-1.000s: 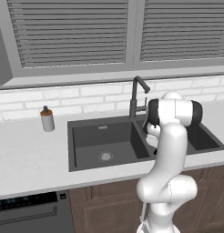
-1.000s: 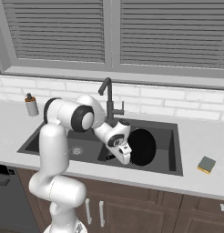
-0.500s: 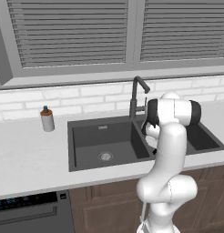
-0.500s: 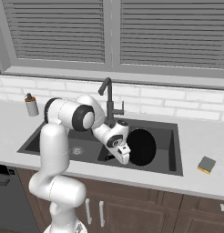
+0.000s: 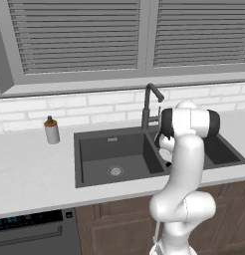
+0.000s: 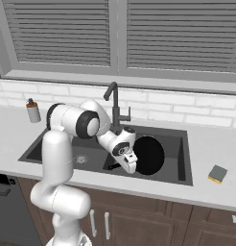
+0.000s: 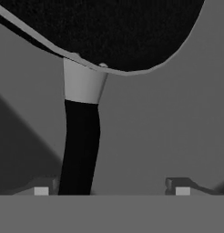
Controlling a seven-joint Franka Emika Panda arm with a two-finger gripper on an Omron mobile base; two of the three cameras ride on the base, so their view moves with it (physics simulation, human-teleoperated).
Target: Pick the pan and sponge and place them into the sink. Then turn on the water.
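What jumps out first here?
The white arm bends down into the sink, its gripper open wide just above the handle of the black pan, which lies in the right basin. Off to the right, a sponge sits on the counter. No water runs from the faucet.

The pan (image 6: pixel 148 154) lies in the sink's (image 6: pixel 184 158) right basin; the sponge (image 6: pixel 218 174) sits on the tabletop (image 6: pixel 220 149), frame right.

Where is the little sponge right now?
In the right base view, the sponge lies on the counter to the right of the sink, near the front edge.
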